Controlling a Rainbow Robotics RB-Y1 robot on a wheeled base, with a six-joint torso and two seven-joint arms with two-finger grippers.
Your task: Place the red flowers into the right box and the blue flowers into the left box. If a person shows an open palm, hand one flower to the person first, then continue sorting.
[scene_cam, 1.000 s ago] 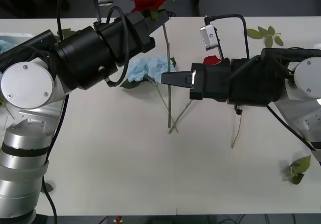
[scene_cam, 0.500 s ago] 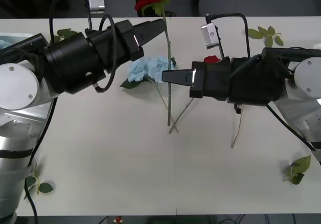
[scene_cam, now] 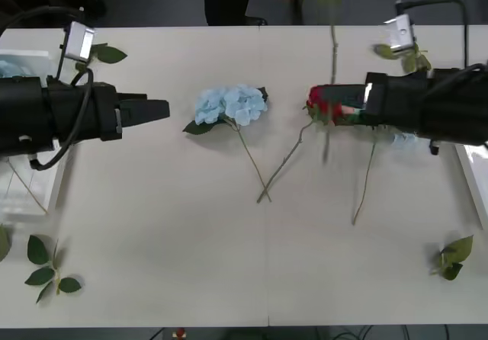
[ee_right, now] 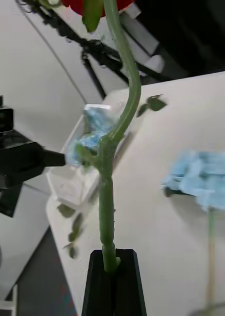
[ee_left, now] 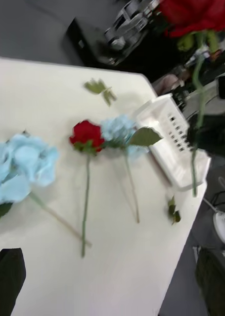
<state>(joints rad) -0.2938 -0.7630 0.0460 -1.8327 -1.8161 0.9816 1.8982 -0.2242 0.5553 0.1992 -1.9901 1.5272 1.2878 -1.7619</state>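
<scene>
Where the pale worktop (scene_cam: 191, 264) lies nearest the robot, only loose green leaf sprigs (scene_cam: 49, 267) rest on it, at both corners. Farther in, three flowers lie flat. A pale sky-blue fluffy hydrangea cluster (scene_cam: 231, 104) sits mid-worktop with its thin stem running back toward the robot. A deep-red artificial rose (ee_left: 86, 136) is beside it, and their stem ends cross. A second blue cluster (ee_left: 117, 131) lies touching that rose's bloom, under the right arm.

At the same depth the two arms face each other. The left pincer (scene_cam: 162, 110) hovers near the white box at the robot's left (ee_right: 63, 187). It is spread wide and carries nothing. That box already has a blue cluster in it.

The right pincer (ee_right: 111, 254) is clamped partway up an upright red rose's green stem (ee_right: 110, 197). The bloom rises high over the far edge. The white slotted plastic bin (ee_left: 174, 148) at the robot's right is where this rose should go.

The rose looks light, but it is probably top-heavy when held by the stem. The thin stem is likely to flex and sway, so a slow carry seems wise. For the flowers lying flat, mid-stem below the leaves looks the best place to grip. The cloth blooms would probably crush or slip.
</scene>
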